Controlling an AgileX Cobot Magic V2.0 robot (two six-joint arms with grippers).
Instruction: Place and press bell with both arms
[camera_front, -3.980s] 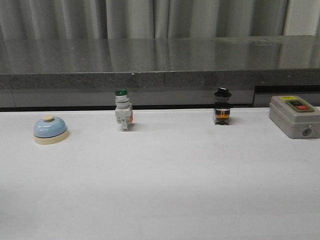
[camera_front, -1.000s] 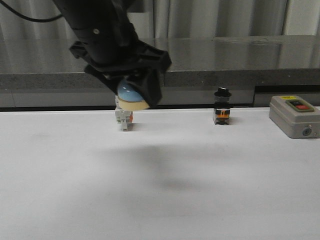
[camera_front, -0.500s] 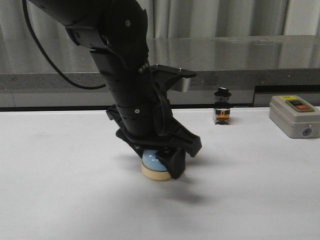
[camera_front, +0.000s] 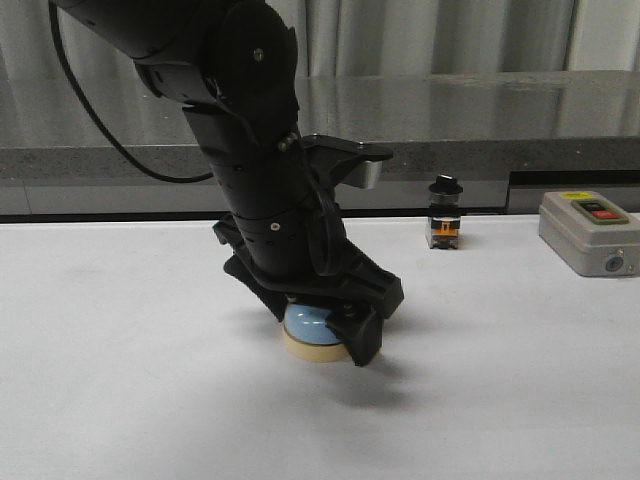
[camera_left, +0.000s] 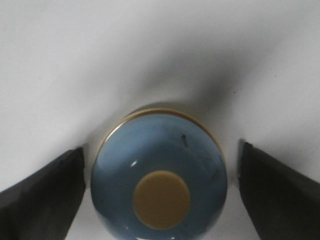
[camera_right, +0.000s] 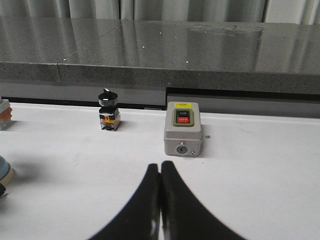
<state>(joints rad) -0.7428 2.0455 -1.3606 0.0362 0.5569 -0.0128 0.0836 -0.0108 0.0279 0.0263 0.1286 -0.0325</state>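
Note:
The bell (camera_front: 308, 326), with a light-blue dome and cream base, stands on the white table near its middle. My left gripper (camera_front: 318, 332) is straight above it with one finger on each side. In the left wrist view the bell (camera_left: 160, 175) shows its cream button from above. The left gripper (camera_left: 161, 147) is open, with a thin strip of table between each finger and the dome. My right gripper (camera_right: 160, 165) is shut and empty, well above the table to the right of the bell. The bell's edge (camera_right: 4, 172) shows in the right wrist view. The right arm is out of the front view.
A black-capped switch (camera_front: 444, 225) (camera_right: 108, 116) and a grey on/off box (camera_front: 588, 232) (camera_right: 183, 128) stand along the table's back edge at right. A dark stone ledge (camera_front: 450, 120) runs behind. The left arm hides the green-capped switch in the front view.
The left arm carried the bell from the far left and set it down near the table's middle. In the last half second its fingers spread slightly off the bell.

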